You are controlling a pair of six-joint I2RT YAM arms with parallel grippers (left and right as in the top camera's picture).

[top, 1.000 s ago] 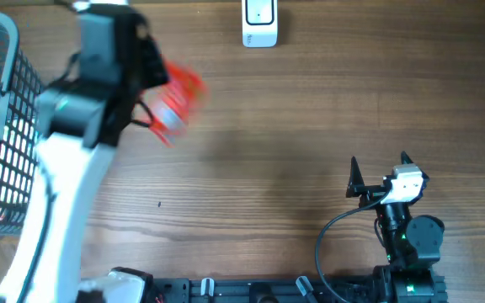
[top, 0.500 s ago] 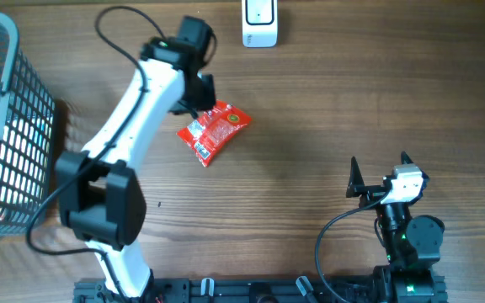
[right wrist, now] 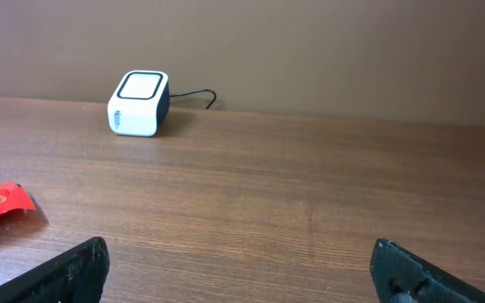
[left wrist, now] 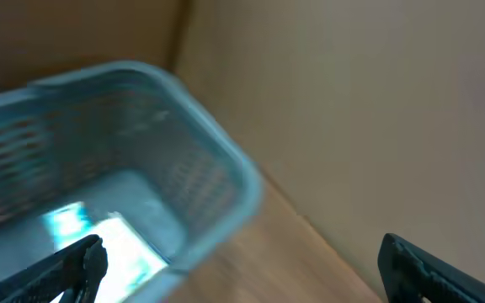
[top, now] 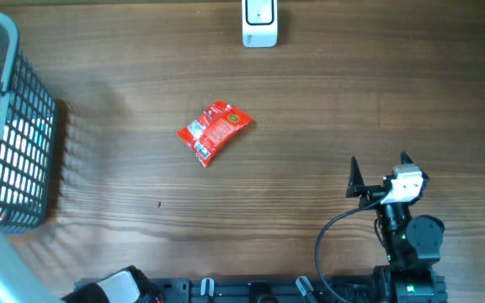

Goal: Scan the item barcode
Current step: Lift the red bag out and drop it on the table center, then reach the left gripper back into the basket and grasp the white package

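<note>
While both arms were apart from the goods, the right claw point(top: 380, 164) stood at the near right of the worktop point(top: 310, 219), its two fingers spread wide and gripping nothing. Its own camera agreed: dark fingertips point(right wrist: 74, 269) sat at the lower corners with bare wood in the gap. The red packet point(top: 215, 131) lay flat on the wood well apart from that claw, off to its left and farther from the robot's base. It lay at a slant, with a pale label patch at its nearer left end. In the right wrist view only one red corner of it showed, at the left edge. Beyond the packet and a little to its right, at the far edge of the worktop, stood the white scanner point(top: 259, 23), clear of the packet, with a thin dark cable point(right wrist: 199, 99) trailing behind it. The left claw point(left wrist: 242, 252) was likewise wide open and empty in its own blurred view, which looked down at the grey-blue basket point(left wrist: 217, 160) on the left edge of the worktop. A pale teal object point(left wrist: 66, 220) lay inside the basket, too smeared to name. From overhead the basket point(top: 23, 126) stood well to the left of the packet, and of the left arm only blurred patches showed along the left edge.
</note>
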